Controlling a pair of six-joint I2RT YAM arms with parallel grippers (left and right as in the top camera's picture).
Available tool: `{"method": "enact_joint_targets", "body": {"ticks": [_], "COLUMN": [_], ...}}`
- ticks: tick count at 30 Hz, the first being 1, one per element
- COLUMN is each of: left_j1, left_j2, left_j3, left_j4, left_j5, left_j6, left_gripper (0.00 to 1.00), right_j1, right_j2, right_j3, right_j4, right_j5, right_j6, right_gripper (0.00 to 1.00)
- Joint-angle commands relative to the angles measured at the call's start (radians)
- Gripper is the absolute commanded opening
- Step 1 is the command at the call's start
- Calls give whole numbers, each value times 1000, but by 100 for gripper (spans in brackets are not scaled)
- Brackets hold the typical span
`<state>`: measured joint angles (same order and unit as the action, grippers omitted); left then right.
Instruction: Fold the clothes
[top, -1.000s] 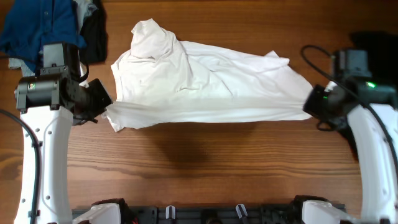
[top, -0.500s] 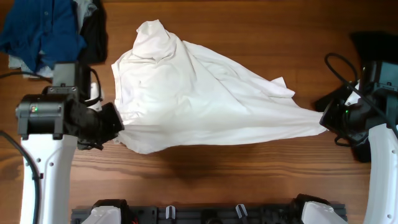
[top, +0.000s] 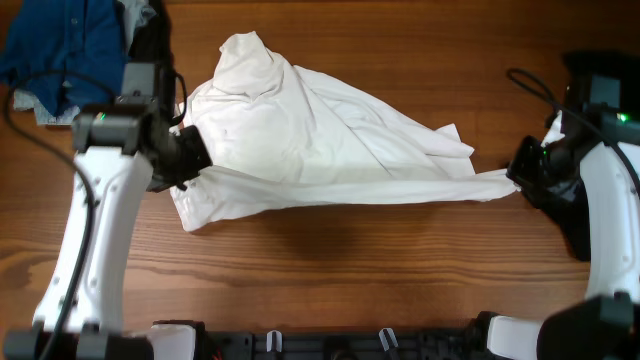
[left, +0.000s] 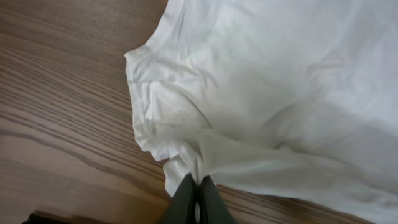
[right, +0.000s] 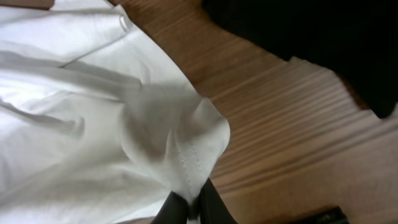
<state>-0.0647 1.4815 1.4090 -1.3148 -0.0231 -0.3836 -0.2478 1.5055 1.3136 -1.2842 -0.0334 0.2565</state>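
1. I see the large white wrinkled shirt (top: 330, 150) lying across the middle of the brown wooden table (top: 350, 280). It is bunched high toward the far left and tapers to a point on the right.
2. My left gripper (top: 198, 168) sits at the shirt's left edge. On the left wrist view its black fingers are pressed together on a pinch of white hem, and the fabric gathers into folds just above the tips.
3. My right gripper (top: 516, 183) sits at the shirt's right tip. On the right wrist view its fingers are clamped on a stitched corner of the cloth, which curls over just above them.
4. The shirt's near edge runs as a drawn band from one gripper to the other, with a soft shadow on the wood beside it.
5. In the far left corner I have a crumpled blue garment (top: 60, 40), with a grey piece (top: 135, 10) and a black piece (top: 152, 50) beside it, all near the shirt's bunched end.
6. A black garment (right: 323, 37) lies on the wood by my right arm, apart from the white corner.
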Motion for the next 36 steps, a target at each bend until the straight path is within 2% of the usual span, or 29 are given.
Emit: {"method": "enact_joint_targets", "body": {"ticks": [1,8,15,21,22,23,26,29,30,34,35,36], "left_j1": [7,7,7,7,7,7,7,7,7,7,7,7], "left_j2": [121,280,297,297,297,297,297,297,297,297,297,297], "left_j3": [15,15,15,15,15,15,15,15,15,26,34,50], "left_j4": [7,81,153,175,175,175,170,170,171,177,179,179], "left_j5": [-31,-31,-40,-72,-72,-72,-72,-72,-73,-72,-72,-72], "left_j6": [-17,-17,-16,-16,-16,-16,-13,-13,-12,23,32,41], "left_gripper": [4,4,4,4,8,16,72,88,90,93,93,94], "right_j1": [-1,62,112,124,124,124,124,123,123,123,123,123], "right_j2": [93,246,355,367,367,367,367,365,364,358,357,356], "right_j3": [13,13,2,2,2,2,2,3,5,48,69,93], "right_j4": [29,96,153,187,187,185,179,175,174,159,153,146], "right_j5": [-47,-47,-47,-76,-76,-76,-78,-80,-80,-116,-119,-122], "right_j6": [-48,-59,-45,-48,-48,-48,-71,-79,-85,-128,-131,-138], "right_gripper": [4,4,4,5,9,11,21,24,26,33,36,43]}}
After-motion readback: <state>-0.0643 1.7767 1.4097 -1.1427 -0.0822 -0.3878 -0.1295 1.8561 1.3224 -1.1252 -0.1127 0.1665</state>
